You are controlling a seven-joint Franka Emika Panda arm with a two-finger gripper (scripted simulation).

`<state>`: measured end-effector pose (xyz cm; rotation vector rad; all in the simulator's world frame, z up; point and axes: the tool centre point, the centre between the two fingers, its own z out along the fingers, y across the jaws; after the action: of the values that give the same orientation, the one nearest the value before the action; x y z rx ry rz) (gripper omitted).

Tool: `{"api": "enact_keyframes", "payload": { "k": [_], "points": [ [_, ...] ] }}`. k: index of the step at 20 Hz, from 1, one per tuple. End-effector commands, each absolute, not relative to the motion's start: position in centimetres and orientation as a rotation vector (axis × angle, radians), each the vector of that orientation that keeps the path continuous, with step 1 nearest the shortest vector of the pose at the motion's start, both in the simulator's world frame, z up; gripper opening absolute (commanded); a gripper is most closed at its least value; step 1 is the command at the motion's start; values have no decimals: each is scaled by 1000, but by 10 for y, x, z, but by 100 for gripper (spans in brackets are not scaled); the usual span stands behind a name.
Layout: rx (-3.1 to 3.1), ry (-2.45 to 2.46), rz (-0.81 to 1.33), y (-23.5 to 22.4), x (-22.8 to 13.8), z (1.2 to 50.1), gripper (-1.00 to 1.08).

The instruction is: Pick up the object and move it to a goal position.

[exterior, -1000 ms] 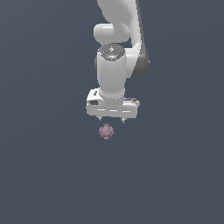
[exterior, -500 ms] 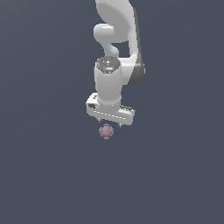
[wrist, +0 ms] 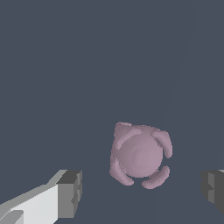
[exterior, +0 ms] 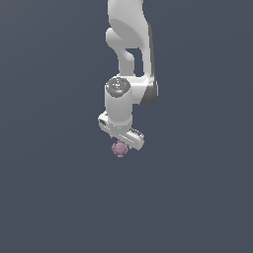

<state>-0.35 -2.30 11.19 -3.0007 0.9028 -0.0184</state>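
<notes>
in the wrist view you see one grey fingertip (wrist: 70,193) on its white finger at one side, then the lump (wrist: 139,154), then the other fingertip (wrist: 214,190) at the far edge; the lump sits in the gap between them, nearer neither by much, with bare grey floor (wrist: 87,65) showing on both sides of it, so the gripper (wrist: 142,192) stands wide open and has hold of nothing. the lump is a pink-mauve ball with four raised curved ridges around it. in the exterior view your arm (exterior: 129,54) hangs down the middle of the frame, and the gripper (exterior: 121,140) has come lower than it was half a second ago: the gap you saw between the hand and the lump (exterior: 119,148) a second ago is closed, and the hand's lower edge now overlaps the lump's top. the hand has also turned, its bar now slanting down toward the exterior view's right instead of lying nearly level. the lump has stayed where it was on the floor, just below the hand.
</notes>
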Motion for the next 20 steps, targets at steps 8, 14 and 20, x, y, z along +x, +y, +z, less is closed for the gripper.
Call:
{"api": "enact_keyframes", "payload": {
  "k": [8, 14, 20],
  "points": [
    [-2937, 1112, -2, -30, -11, 91, 100],
    [-2933, 1124, 0, -31, -11, 90, 100],
    [-2932, 1127, 0, -31, -12, 71, 100]
  ]
}}
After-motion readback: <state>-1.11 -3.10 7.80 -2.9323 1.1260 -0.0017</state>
